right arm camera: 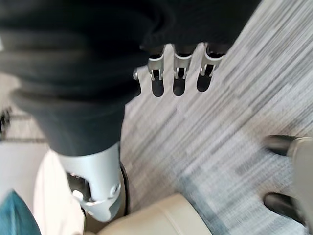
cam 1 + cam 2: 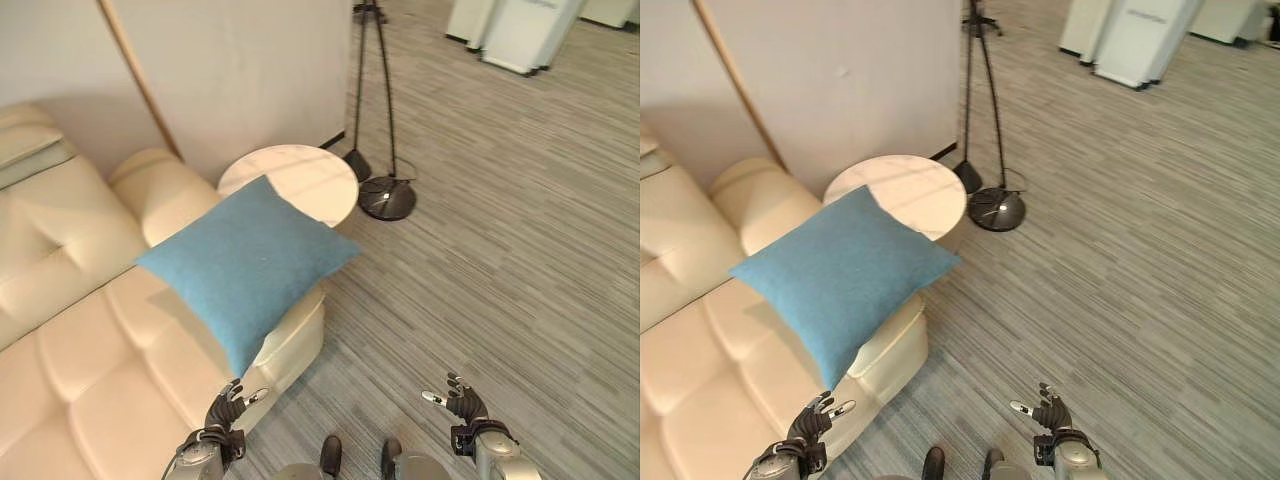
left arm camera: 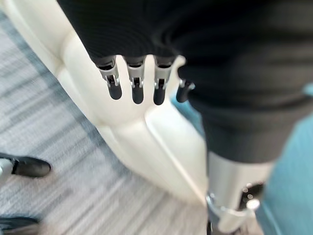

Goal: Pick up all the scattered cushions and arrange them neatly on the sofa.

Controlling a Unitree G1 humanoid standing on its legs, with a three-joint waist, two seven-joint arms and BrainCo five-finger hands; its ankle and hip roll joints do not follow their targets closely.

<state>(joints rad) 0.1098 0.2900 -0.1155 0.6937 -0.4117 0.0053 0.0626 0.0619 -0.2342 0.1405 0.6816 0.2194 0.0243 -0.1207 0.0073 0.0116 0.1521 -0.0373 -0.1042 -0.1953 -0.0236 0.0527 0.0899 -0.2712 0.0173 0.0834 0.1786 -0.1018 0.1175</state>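
A blue square cushion (image 2: 245, 265) rests tilted on the right end of the cream sofa (image 2: 70, 340), one corner over the armrest, another corner toward the round side table. My left hand (image 2: 224, 411) hangs low beside the sofa's front corner, fingers relaxed and holding nothing; its fingers (image 3: 136, 86) show over the cream armrest. My right hand (image 2: 461, 402) hovers over the carpet to the right, fingers (image 1: 178, 79) likewise loose and holding nothing.
A round white side table (image 2: 292, 182) stands behind the sofa's armrest against the wall. A black floor-lamp stand with a round base (image 2: 387, 197) is next to it. White cabinets (image 2: 520, 30) stand far back right. Grey striped carpet (image 2: 500, 260) spreads to the right.
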